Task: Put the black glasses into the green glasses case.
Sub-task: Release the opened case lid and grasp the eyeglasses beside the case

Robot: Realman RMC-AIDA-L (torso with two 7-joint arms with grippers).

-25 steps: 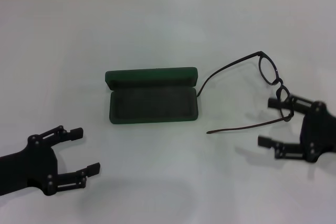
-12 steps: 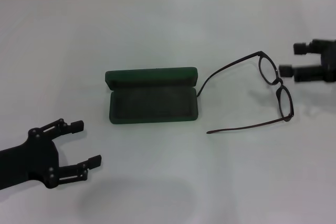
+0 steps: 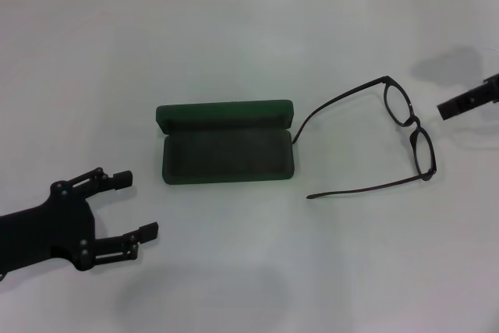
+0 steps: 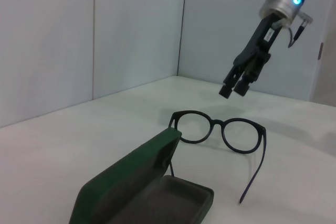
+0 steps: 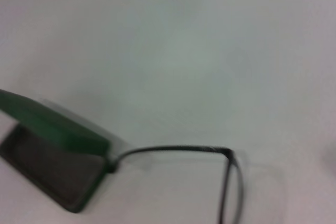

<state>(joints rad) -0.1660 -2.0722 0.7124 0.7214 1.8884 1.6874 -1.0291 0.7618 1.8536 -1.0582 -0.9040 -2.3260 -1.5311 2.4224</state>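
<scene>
Glasses [image 3: 405, 126] standing upright with arms spread wide, right of the open case [image 3: 226, 144], one arm tip touching its corner. Right gripper [image 4: 234, 88] up high past the glasses, fingers spread; left gripper [image 3: 131, 207] low and near, fingers spread. Could knock the thin arms sideways or miss them if grabbed crooked.
</scene>
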